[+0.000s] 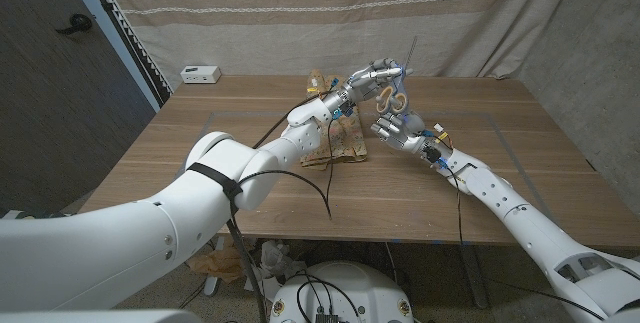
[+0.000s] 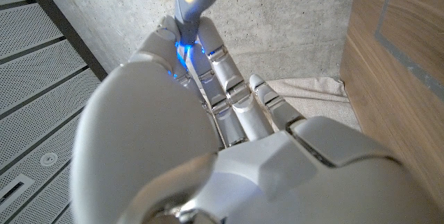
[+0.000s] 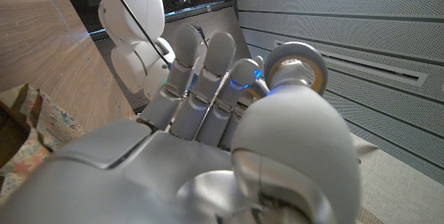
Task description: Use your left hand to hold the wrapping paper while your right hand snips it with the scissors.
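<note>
Scissors [image 1: 394, 98] blades show overhead; wrist views catch handle loops.

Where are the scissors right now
In the head view the scissors are up off the table near its far middle, between the left hand and the right hand, blades pointing up, above and right of the wrapping paper.

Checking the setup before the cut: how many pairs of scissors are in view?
1. The scissors are held up above the table's far middle, between the left hand and right hand, blades pointing up. More could be hidden behind the arms.
</note>
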`<action>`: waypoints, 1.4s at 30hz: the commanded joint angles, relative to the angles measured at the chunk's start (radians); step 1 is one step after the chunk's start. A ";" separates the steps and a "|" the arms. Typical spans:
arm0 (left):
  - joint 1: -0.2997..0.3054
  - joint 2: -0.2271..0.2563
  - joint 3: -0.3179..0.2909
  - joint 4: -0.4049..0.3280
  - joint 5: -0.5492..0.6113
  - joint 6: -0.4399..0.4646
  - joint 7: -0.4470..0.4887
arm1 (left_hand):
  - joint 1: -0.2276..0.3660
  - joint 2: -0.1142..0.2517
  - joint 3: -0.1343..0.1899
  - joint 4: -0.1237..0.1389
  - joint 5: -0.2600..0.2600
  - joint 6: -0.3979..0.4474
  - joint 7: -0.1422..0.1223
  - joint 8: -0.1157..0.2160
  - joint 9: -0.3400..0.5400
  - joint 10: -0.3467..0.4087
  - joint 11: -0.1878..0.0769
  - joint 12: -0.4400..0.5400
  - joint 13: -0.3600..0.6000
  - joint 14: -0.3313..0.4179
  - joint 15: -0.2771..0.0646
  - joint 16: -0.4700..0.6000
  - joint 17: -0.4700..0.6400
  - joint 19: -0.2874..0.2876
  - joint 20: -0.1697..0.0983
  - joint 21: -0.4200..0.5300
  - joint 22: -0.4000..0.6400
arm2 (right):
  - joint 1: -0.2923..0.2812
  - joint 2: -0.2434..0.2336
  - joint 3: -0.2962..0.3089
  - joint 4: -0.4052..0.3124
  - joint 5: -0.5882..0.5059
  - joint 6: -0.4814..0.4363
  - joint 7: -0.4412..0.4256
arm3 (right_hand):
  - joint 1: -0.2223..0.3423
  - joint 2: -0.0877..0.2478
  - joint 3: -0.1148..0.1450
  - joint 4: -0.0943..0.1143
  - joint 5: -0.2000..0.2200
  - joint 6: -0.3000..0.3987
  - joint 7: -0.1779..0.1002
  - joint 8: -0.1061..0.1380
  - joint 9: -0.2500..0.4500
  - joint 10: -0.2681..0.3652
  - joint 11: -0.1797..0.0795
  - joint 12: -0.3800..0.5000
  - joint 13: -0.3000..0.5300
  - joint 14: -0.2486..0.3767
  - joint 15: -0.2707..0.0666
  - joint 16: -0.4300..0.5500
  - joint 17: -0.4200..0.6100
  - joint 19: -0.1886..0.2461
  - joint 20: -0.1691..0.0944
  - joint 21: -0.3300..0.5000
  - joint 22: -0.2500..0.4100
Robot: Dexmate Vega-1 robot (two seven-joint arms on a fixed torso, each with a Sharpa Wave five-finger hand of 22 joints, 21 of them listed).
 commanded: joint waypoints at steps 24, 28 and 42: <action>0.000 0.006 0.009 0.000 -0.009 0.000 0.004 | 0.074 0.067 0.013 0.001 0.003 0.001 -0.004 0.002 -0.002 0.008 0.000 0.007 0.004 0.002 -0.004 -0.001 0.005 0.010 -0.132 -0.003 0.006 | -0.032 -0.046 0.008 -0.053 -0.006 0.021 -0.069 | 0.100 0.064 0.021 -0.029 0.017 0.038 0.076 0.442 0.625 -0.660 0.102 -0.311 -0.235 -0.664 0.050 -0.538 -0.206 -0.528 0.079 -0.071 -0.341; 0.000 0.007 0.008 0.000 -0.010 0.004 0.001 | 0.074 0.067 0.013 0.001 0.003 0.003 -0.003 0.003 -0.002 0.008 0.000 0.008 0.005 0.002 -0.004 -0.001 0.005 0.011 -0.132 -0.003 0.006 | -0.037 -0.049 0.010 -0.057 0.002 0.014 -0.082 | 0.101 0.071 0.029 -0.025 -0.002 0.016 0.076 0.478 0.675 -0.649 0.105 -0.325 -0.263 -0.643 0.046 -0.561 -0.222 -0.530 0.080 -0.073 -0.368; 0.006 0.010 0.001 -0.002 -0.019 -0.007 -0.010 | 0.074 0.066 0.015 0.001 0.003 0.005 -0.001 0.003 -0.004 0.008 0.000 0.009 0.004 0.002 -0.004 -0.001 0.006 0.013 -0.131 -0.003 0.006 | -0.044 -0.046 0.019 -0.055 0.024 -0.005 -0.090 | 0.106 0.098 0.072 -0.031 -0.024 -0.091 0.076 0.304 0.437 -0.626 0.106 -0.371 -0.357 -0.584 0.076 -0.698 -0.297 -0.519 0.088 -0.082 -0.531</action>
